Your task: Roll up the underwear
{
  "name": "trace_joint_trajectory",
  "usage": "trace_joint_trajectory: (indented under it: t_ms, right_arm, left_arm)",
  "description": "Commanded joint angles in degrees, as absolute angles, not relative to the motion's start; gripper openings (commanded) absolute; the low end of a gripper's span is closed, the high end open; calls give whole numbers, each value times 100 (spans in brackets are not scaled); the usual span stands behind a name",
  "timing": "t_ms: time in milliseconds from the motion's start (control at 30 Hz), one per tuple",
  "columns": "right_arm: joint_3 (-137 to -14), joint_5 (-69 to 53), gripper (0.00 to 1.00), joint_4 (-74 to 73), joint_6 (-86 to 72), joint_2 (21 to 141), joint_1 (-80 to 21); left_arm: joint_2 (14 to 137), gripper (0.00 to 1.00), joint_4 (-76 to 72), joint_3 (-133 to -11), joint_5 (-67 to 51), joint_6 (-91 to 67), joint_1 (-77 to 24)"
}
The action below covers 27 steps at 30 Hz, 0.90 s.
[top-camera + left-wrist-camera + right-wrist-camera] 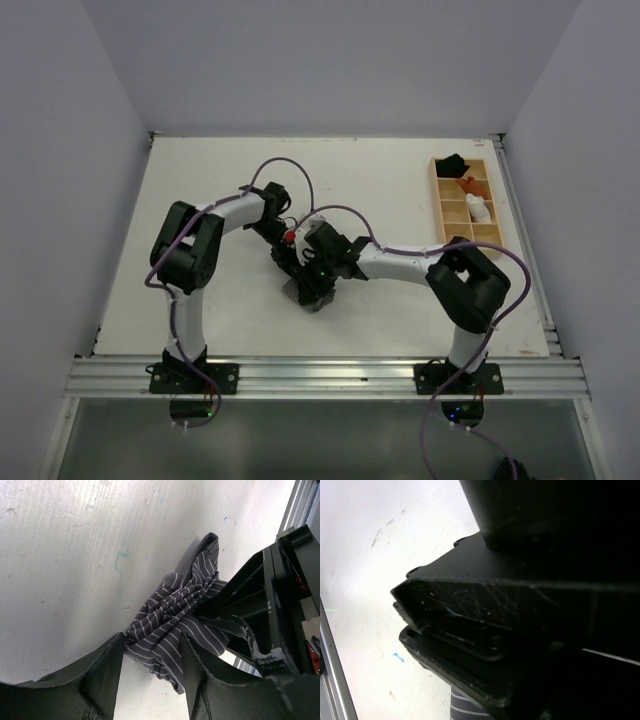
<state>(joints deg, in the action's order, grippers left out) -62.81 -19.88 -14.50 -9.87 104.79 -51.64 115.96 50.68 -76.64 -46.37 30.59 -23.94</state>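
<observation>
- Mid-table, top view: left gripper (289, 260) and right gripper (318, 272) meet over the underwear (312, 298), one per end.
- Left wrist: left jaws stand part-open, straddling the bunched underwear; the right gripper pinches its other end, likely as an anchor.
- Right wrist: mostly blocked; a striped scrap shows at the bottom.

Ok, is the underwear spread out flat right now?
No, the left wrist view shows the underwear bunched into crumpled folds on the table.

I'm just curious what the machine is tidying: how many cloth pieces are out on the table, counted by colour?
Grey-and-white striped underwear: 1
Black bundle, in the wooden tray: 1
Orange bundle, in the tray: 1
White bundle, in the tray: 1
Total: 4
</observation>
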Motion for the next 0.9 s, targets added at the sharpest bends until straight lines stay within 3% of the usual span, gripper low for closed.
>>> trace_joint_trajectory:
  t_ms: [0,33,233,633,867]
  right_arm:
    - [-6100,-1784,18,-2320,-791,10995,-5133]
    - [-6100,-1784,18,-2338,-782,10995,-5133]
    - [-6082,-1767,18,-2426,-712,11021,-5133]
    - [-6021,-1784,18,-2566,-598,11039,-5142]
    - [-6020,-1837,18,-2514,-668,11048,-5142]
  left_arm:
    - [11671,52,5536,-8287,-5229,3094,-2549]
    - [11715,47,5528,-8332,-5238,3007,-2540]
    - [11839,41,5247,-8507,-5309,2585,-2443]
    - [11707,40,4887,-8411,-5599,1881,-1995]
    - [11514,40,4721,-8157,-5204,1820,-1855]
